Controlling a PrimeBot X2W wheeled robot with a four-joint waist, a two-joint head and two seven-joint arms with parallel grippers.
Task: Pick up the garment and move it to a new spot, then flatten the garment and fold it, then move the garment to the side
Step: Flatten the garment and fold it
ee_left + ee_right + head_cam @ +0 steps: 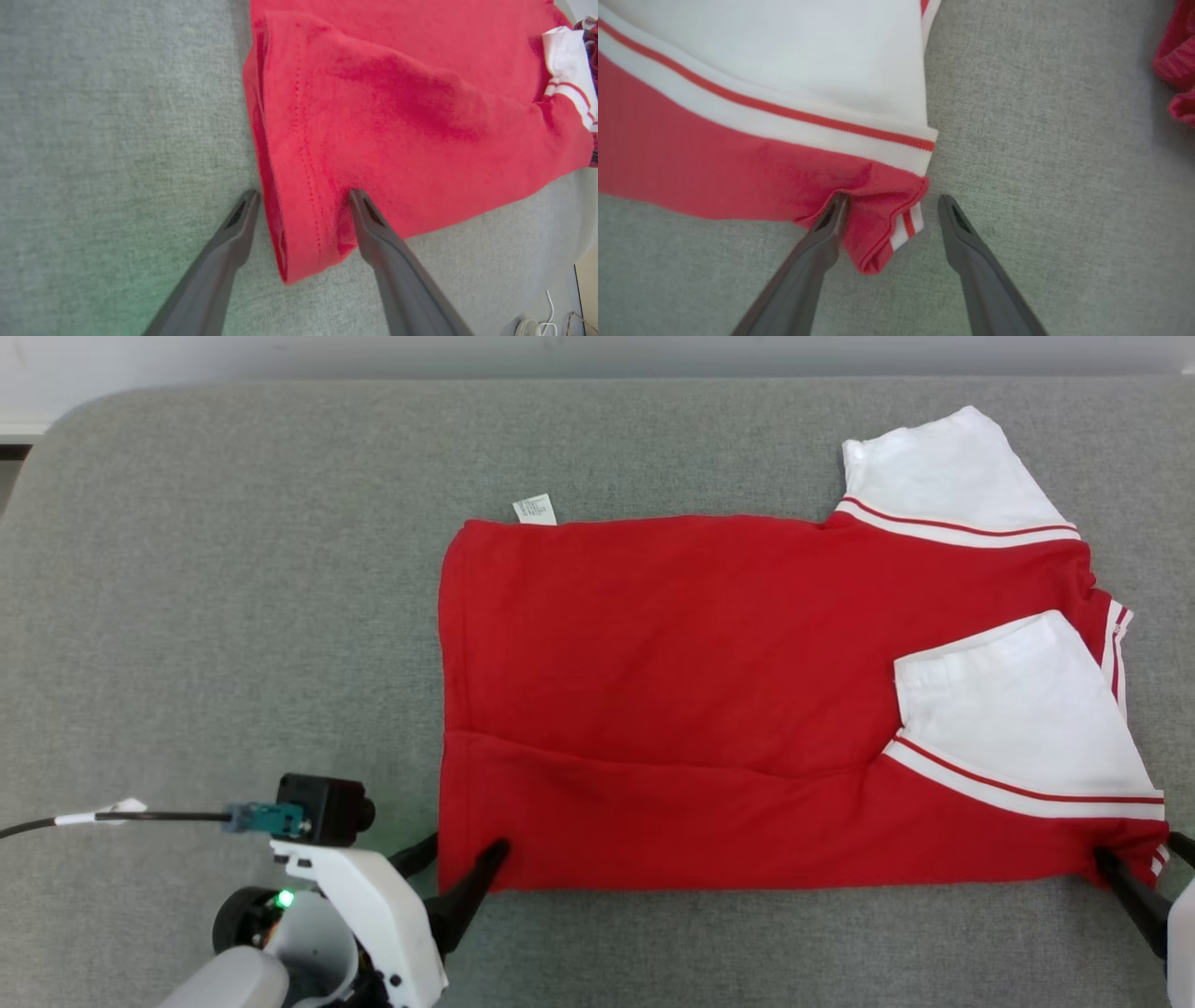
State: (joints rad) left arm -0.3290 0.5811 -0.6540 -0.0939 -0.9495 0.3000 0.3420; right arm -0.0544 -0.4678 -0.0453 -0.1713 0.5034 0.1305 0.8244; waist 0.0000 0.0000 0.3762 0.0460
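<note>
- Head view: the red garment [709,691] with white sleeves lies flat, centre to right of frame, on the grey fabric surface [233,616]. The left gripper [467,849] is at its lower left corner. The right gripper [1139,849] is at its lower right corner.
- Left wrist view: the left gripper [304,193] is open. The hem corner lies unclamped between its spread fingers.
- Right wrist view: the right gripper [893,198] is open. The striped corner lies between its fingers and touches the left one.

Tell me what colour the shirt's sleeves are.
White sleeves with a thin red stripe, best in the head view.
</note>
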